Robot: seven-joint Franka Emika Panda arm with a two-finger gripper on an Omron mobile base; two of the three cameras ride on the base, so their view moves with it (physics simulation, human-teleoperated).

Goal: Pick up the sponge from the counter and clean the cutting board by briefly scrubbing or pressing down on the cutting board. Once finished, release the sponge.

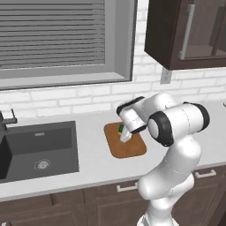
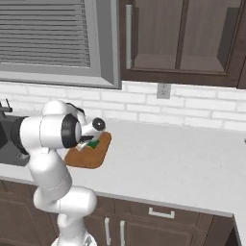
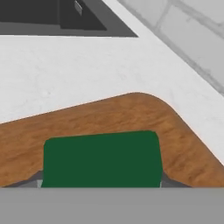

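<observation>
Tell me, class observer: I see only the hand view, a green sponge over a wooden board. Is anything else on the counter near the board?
Observer: The left base view shows a dark sink set into the counter, left of the cutting board.
Operator: Is the sponge gripped?
Observer: Yes. The gripper is shut on the sponge, over the board.
Operator: What is behind?
Observer: A white brick wall with an outlet beneath dark cabinets.
</observation>
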